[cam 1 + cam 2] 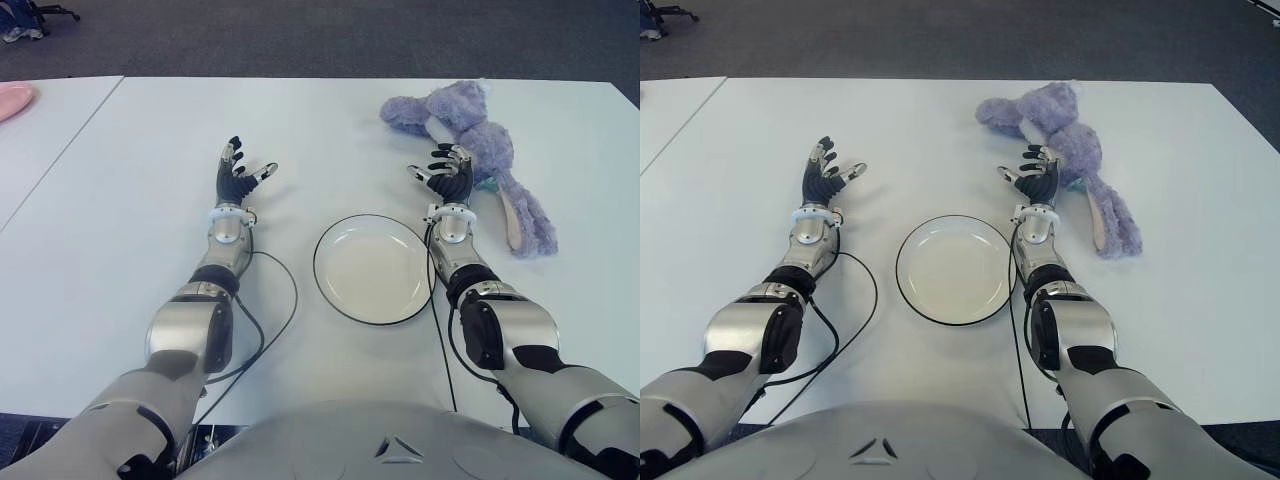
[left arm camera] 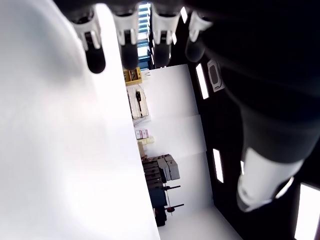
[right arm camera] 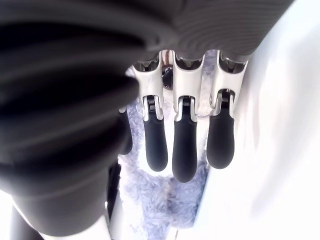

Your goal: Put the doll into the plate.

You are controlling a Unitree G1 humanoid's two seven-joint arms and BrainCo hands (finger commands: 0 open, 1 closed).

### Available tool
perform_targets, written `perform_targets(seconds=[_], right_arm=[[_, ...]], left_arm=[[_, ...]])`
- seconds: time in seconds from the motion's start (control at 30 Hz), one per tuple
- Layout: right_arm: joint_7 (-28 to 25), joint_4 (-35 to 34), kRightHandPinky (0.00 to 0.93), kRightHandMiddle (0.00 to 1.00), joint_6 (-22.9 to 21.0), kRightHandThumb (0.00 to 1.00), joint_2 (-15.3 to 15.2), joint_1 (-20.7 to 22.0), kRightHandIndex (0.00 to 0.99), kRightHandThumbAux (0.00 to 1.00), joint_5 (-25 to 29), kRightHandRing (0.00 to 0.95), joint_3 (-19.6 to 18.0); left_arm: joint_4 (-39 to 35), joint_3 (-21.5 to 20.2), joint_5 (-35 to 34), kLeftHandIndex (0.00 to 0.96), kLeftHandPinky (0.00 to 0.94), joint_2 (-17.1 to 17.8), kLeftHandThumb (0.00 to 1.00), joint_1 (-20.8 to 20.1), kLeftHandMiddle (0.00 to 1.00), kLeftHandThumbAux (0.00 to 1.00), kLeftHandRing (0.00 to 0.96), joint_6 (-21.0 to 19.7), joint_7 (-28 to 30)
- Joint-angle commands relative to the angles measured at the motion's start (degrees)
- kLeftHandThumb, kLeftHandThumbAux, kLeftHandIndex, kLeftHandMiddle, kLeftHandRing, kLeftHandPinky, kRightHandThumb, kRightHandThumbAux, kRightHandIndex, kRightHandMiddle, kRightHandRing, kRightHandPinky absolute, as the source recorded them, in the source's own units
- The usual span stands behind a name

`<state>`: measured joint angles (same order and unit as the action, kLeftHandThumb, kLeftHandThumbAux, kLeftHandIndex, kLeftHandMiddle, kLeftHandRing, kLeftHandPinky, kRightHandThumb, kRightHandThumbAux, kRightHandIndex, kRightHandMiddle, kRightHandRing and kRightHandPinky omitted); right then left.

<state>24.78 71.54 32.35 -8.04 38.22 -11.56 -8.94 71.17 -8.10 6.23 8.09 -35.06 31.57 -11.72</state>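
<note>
A purple plush rabbit doll (image 1: 478,140) lies near the white table's (image 1: 120,200) far right corner. The right hand (image 1: 447,177), fingers loosely extended and holding nothing, sits just beside it. An empty white plate (image 1: 372,268) sits between the forearms. The left hand (image 1: 238,173), fingers spread and empty, shows left of the plate.

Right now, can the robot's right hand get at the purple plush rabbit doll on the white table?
Probably yes. The right hand is open just short of the purple plush rabbit doll, nothing shows between them, and its wrist view shows fur just past the fingertips.
</note>
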Motion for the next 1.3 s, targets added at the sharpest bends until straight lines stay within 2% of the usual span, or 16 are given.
perform_targets(seconds=[0.03, 0.3, 0.47, 0.73, 0.93, 1.1, 1.3], right_arm=[[-1.1, 6.7, 0.526, 0.358, -6.9, 0.061, 3.1, -11.0, 0.288, 0.914, 0.2, 0.458, 0.1], [-2.0, 6.6, 0.519, 0.334, -6.7, 0.050, 3.1, -10.7, 0.282, 0.909, 0.8, 0.442, -0.4], [-1.7, 6.3, 0.513, 0.330, -4.6, 0.063, 3.5, -10.2, 0.279, 0.910, 1.5, 0.431, -1.2], [-1.5, 5.4, 0.519, 0.314, -2.5, 0.068, 4.4, -7.3, 0.278, 0.919, 1.7, 0.428, -1.4], [-1.3, 4.6, 0.479, 0.324, -1.0, 0.074, 4.1, -3.8, 0.276, 0.933, 1.5, 0.410, -0.8], [-2.5, 4.1, 0.398, 0.326, 0.6, 0.074, 4.0, -1.0, 0.264, 0.931, 1.9, 0.380, -0.9], [-3.1, 3.3, 0.353, 0.324, 4.2, 0.078, 4.7, 1.4, 0.253, 0.926, 2.0, 0.354, -0.7]], left_arm=[[6.8, 0.3, 0.6, 0.081, 0.135, -3.7, 0.000, 10.3, 0.090, 0.740, 0.095, -8.2, -0.2], [6.7, 0.2, 0.5, 0.075, 0.130, -3.8, 0.000, 10.1, 0.079, 0.760, 0.087, -8.0, -0.3], [6.7, 0.1, 0.3, 0.073, 0.136, -3.9, 0.000, 10.0, 0.082, 0.751, 0.093, -8.3, -0.4], [6.7, 0.2, 0.4, 0.073, 0.129, -3.9, 0.000, 10.1, 0.081, 0.749, 0.090, -8.4, -0.3], [6.7, 0.2, 0.5, 0.074, 0.133, -3.8, 0.000, 10.1, 0.082, 0.745, 0.091, -8.7, -0.4], [6.7, 0.2, 0.5, 0.078, 0.138, -3.9, 0.000, 10.2, 0.085, 0.748, 0.092, -8.3, -0.2], [6.7, 0.2, 0.6, 0.078, 0.138, -3.8, 0.000, 10.3, 0.085, 0.750, 0.092, -8.2, -0.1]])
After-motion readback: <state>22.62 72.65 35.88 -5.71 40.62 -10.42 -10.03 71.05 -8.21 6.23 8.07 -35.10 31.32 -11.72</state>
